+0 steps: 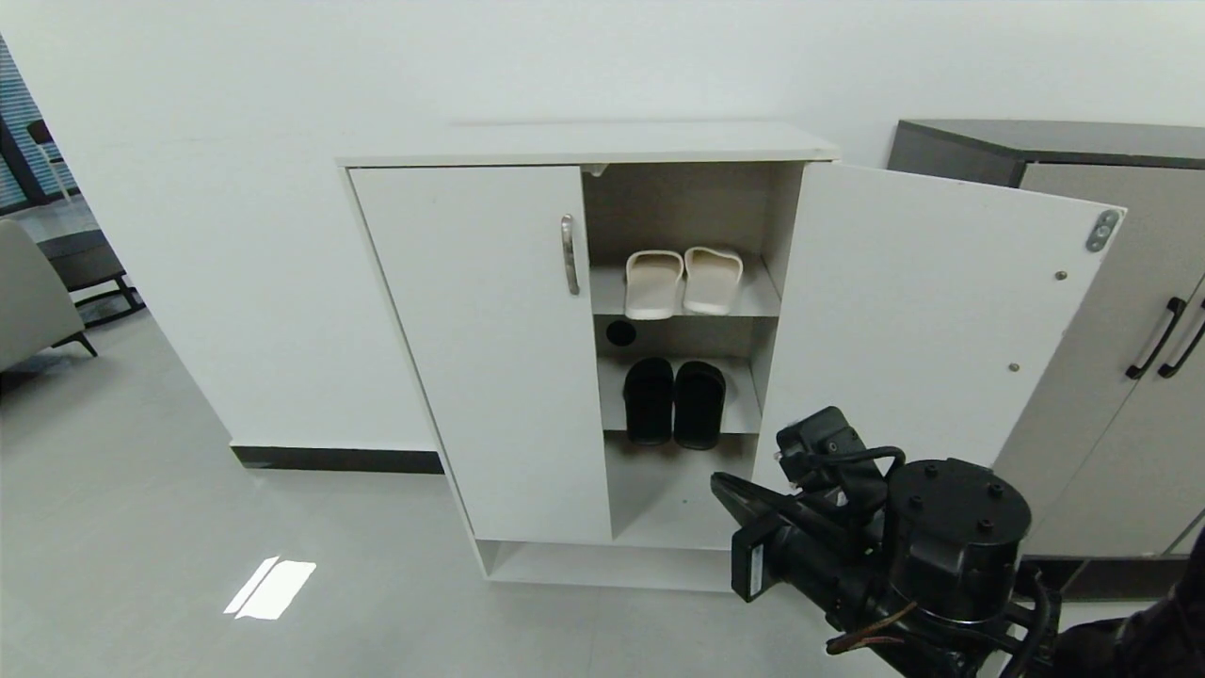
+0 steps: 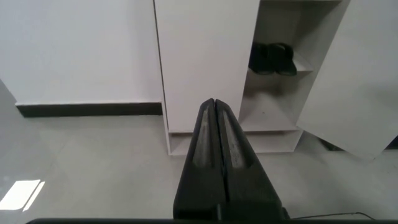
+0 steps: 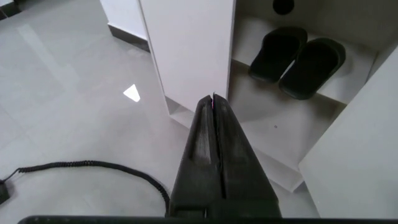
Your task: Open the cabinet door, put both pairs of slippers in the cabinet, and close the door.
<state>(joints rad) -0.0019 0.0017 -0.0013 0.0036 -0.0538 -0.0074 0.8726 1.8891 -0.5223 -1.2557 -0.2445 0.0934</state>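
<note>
Seemingly an office: grey storage cabinet (image 1: 1101, 395), lounge chair (image 1: 28, 292), tiled floor (image 1: 141, 527).

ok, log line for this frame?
white slippers: upper shelf | black slippers: shelf below | right door: open | left door: shut | left tool: shut | right tool: shut | pending: close right door

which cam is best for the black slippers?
Right wrist: black slippers close, whole, side by side. Head shows them smaller, below the white pair. Left wrist shows them far off.
</note>
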